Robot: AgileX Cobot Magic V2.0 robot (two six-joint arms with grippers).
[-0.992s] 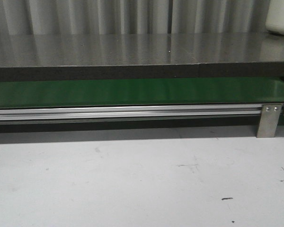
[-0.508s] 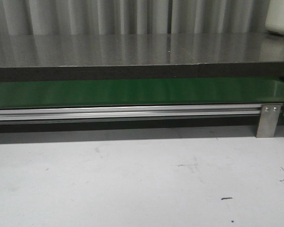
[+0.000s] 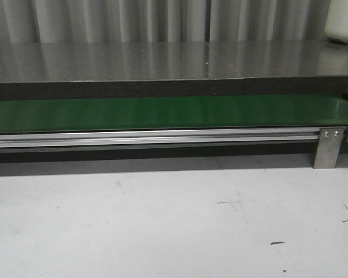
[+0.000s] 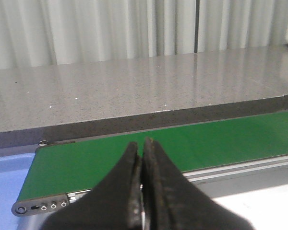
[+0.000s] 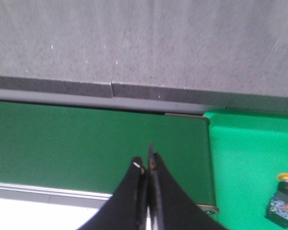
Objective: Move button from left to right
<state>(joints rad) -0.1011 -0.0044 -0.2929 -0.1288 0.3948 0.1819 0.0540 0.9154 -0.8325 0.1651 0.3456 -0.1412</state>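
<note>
The button (image 5: pixel 284 198), yellow cap on a black body, lies on a bright green surface (image 5: pixel 249 163) past the end of the green belt (image 5: pixel 86 143), seen only in the right wrist view. It does not show in the front view. My right gripper (image 5: pixel 147 165) is shut and empty over the belt's near edge, well apart from the button. My left gripper (image 4: pixel 141 148) is shut and empty over the near edge of the belt (image 4: pixel 134 153), close to the belt's other end. Neither gripper shows in the front view, where the belt (image 3: pixel 162 113) is bare.
A grey speckled counter (image 3: pixel 162 61) runs behind the belt. An aluminium rail (image 3: pixel 151 138) with a bracket (image 3: pixel 329 147) edges the belt's front. A white table (image 3: pixel 162 220) lies in front. A blue surface (image 4: pixel 5 182) lies beyond the belt's left end.
</note>
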